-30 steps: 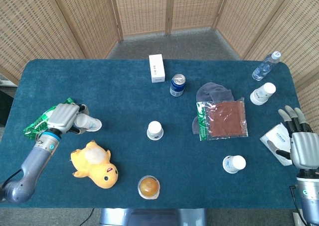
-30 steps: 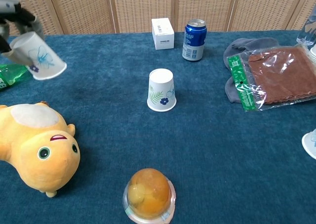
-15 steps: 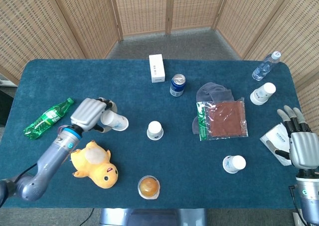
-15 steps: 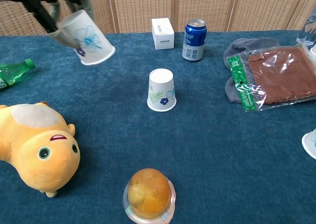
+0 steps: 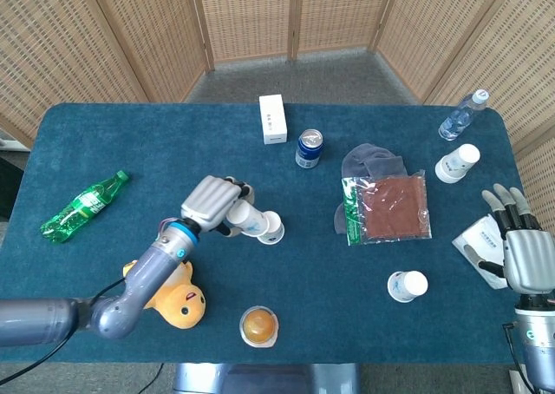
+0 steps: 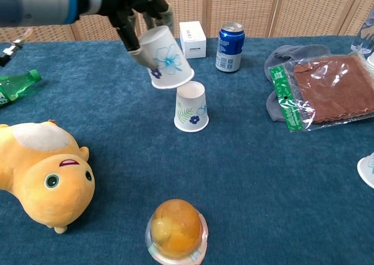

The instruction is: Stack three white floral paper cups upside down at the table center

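My left hand (image 5: 212, 205) (image 6: 135, 14) grips a white floral paper cup (image 6: 165, 57) (image 5: 246, 219), tilted with its mouth down and to the right. It hangs just above and left of an upside-down floral cup (image 6: 191, 106) (image 5: 272, 230) at the table center. Two more white cups stand upside down on the right: one near the front (image 5: 407, 285) and one at the far right (image 5: 457, 162). My right hand (image 5: 519, 245) rests open at the right table edge, over a white packet (image 5: 479, 240).
A yellow plush duck (image 6: 44, 174), a jelly cup (image 6: 176, 229), a green bottle (image 5: 82, 205), a white box (image 6: 191, 39), a blue can (image 6: 229, 38), a grey cloth (image 5: 371, 160), a brown packet (image 5: 394, 206) and a water bottle (image 5: 460, 114) lie around the table (image 5: 260, 156).
My left arm has carried the held cup from the left side rightward to just above the center cup. The green bottle is uncovered. The right hand has not moved.
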You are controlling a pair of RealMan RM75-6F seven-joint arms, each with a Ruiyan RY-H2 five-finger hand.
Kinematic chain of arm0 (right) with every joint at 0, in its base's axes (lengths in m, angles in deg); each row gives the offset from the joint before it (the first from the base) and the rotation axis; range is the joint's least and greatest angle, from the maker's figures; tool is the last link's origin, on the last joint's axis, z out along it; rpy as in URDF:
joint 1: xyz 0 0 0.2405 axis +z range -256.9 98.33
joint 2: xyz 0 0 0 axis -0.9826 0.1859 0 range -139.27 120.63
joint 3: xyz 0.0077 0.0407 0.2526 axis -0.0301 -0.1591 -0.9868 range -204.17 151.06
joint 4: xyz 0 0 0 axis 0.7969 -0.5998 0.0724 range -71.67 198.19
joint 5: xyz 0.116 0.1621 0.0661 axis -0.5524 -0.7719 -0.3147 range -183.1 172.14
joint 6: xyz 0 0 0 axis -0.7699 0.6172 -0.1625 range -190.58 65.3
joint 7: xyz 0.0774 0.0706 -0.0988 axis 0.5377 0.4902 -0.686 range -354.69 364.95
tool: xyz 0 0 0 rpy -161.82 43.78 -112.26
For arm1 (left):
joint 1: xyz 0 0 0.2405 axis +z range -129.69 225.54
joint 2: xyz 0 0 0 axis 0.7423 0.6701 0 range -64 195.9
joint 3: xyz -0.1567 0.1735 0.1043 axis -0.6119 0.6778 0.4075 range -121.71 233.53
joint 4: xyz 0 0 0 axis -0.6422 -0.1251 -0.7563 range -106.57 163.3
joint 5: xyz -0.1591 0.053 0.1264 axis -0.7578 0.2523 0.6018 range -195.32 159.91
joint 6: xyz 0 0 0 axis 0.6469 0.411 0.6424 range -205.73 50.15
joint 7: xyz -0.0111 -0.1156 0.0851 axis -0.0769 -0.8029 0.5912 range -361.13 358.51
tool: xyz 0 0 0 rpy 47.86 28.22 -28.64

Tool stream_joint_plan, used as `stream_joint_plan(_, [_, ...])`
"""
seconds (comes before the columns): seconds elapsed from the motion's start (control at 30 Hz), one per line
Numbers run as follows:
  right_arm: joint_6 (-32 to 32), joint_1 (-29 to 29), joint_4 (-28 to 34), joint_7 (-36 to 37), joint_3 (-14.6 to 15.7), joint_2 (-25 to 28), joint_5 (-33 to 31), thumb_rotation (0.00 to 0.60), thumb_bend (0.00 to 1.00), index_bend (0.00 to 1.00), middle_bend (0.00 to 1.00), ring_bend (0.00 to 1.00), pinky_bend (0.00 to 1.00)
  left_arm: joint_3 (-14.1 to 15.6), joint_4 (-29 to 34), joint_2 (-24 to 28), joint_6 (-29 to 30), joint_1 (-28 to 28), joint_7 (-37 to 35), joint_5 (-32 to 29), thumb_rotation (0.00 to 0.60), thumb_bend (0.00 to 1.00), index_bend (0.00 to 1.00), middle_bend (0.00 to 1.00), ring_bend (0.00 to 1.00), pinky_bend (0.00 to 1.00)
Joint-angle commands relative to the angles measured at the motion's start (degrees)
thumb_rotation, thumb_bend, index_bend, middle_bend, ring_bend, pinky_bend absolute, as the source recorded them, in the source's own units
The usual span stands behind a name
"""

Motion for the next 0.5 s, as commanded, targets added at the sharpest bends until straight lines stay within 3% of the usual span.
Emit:
stream_joint_plan(0.03, [0.2, -0.1, 0.0, 0.2, -0.1, 0.1, -0.1, 0.600, 0.23, 0.12, 0.08, 0.00, 0.30, -0.4, -1.0, -1.9, 1.2, -2.7, 2.6, -3.1, 0.600, 0.24, 0.40, 0.42, 0.35, 0.57])
stream_joint_plan(0.5, [-0.1, 0.0, 0.2, 0.8, -0.2, 0.2, -0.2, 0.600, 0.23, 0.12, 0.09, 0.00, 0.30, 1.4, -1.4, -3.8, 4.3, -6.9, 7.2, -8.8, 0.600, 0.24, 0.39, 0.41, 0.33, 0.56])
